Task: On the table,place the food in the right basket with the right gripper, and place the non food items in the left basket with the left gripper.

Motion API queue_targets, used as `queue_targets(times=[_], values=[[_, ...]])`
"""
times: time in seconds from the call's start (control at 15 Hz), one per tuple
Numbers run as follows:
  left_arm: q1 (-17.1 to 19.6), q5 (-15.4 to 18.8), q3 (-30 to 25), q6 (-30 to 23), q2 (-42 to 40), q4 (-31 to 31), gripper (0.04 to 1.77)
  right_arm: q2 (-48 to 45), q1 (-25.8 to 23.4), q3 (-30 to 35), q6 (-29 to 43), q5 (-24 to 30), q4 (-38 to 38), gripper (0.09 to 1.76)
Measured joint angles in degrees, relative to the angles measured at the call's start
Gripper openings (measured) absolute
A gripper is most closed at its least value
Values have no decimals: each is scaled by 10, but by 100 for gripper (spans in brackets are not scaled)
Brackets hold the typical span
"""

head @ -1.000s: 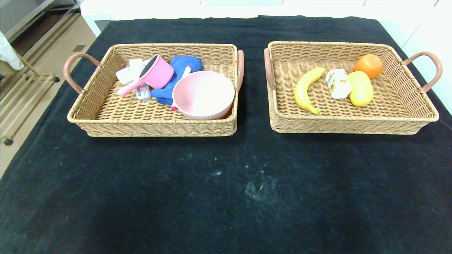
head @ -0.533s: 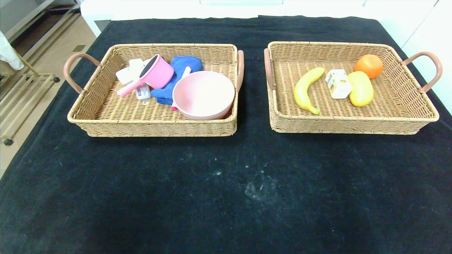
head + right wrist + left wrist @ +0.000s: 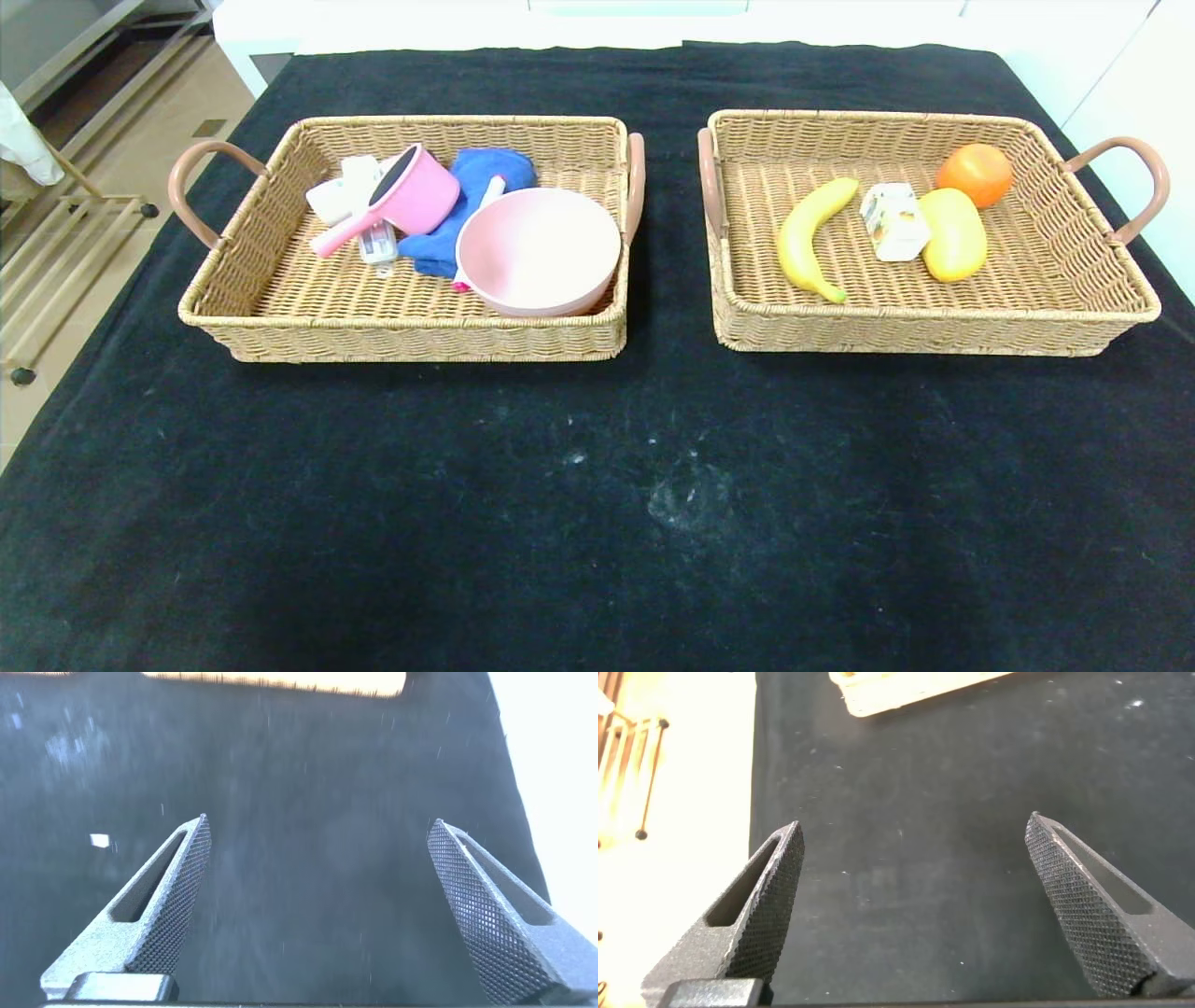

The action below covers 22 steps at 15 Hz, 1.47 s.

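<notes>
Looking down from the head view, the black worktop (image 3: pixel 597 523) carried two wicker baskets side by side, and neither arm appeared. The left basket (image 3: pixel 401 341) held a pink bowl (image 3: pixel 539 250), a pink toy pot (image 3: pixel 403 198) tilted on its side, a blue cloth (image 3: pixel 471 201) and small white items (image 3: pixel 341 191) partly hidden beneath. The right basket (image 3: pixel 934 331) held a banana (image 3: pixel 810 238), a small carton (image 3: pixel 893 221), a yellow fruit (image 3: pixel 953 233) touching the carton, and an orange (image 3: pixel 975 174). No loose item lay on the cloth outside the baskets, so sorting was judged complete. Were any piece regrasped, the banana would likely suit a hold across its middle, the bowl a pinch at its rim, and the soft cloth a gathered fold. In the left wrist view, the left pincer (image 3: pixel 915 901) stood spread wide and empty above bare cloth, near the worktop's edge. In the right wrist view, the right pincer (image 3: pixel 318 901) likewise stood spread and empty.
</notes>
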<state>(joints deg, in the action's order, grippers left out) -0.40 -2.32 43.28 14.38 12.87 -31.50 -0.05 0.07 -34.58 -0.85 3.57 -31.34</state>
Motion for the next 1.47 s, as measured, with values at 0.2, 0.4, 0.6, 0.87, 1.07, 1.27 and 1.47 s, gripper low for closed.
queue_targets(times=[0.2, 0.4, 0.6, 0.87, 1.07, 1.27, 1.47], values=[[3, 35, -43, 0, -50, 20, 172, 0, 0, 38, -7, -19, 101, 170], [4, 52, -143, -4, -97, 133, 172, 0, 0, 123, -25, -26, 239, 170], [4, 56, -279, -6, -118, 301, 172, 0, 0, 216, -33, -25, 302, 170], [4, 60, -416, -10, -128, 389, 172, 0, 0, 327, -52, -7, 372, 170], [4, 59, -431, -10, -129, 335, 172, 0, 0, 343, -40, -17, 332, 170], [4, 58, -432, -28, -129, 318, 172, 0, 0, 345, 7, -34, 310, 170], [4, 54, -433, -60, -129, 311, 172, 0, 1, 346, 8, -35, 309, 170]])
